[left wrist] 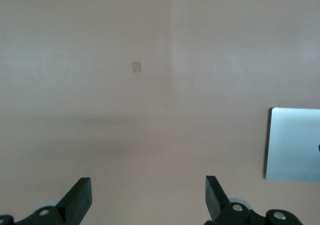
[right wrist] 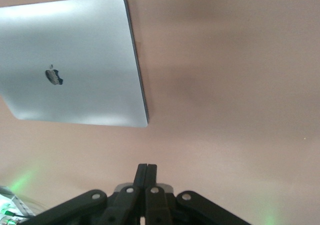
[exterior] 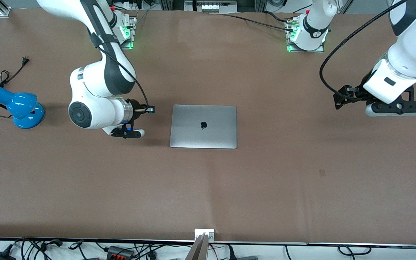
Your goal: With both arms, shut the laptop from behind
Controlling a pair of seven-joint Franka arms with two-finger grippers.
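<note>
Already shut, the laptop (exterior: 203, 126) lies flat mid-table, lid up, a black apple logo (exterior: 203, 125) its only mark, with bare brown table (exterior: 265, 187) open around every edge. Beside it toward the right arm's end, the right gripper (right wrist: 146, 172) hangs with fingers pressed together. Well apart toward the left arm's end, the left gripper (left wrist: 148, 197) hangs spread, holding nothing.
</note>
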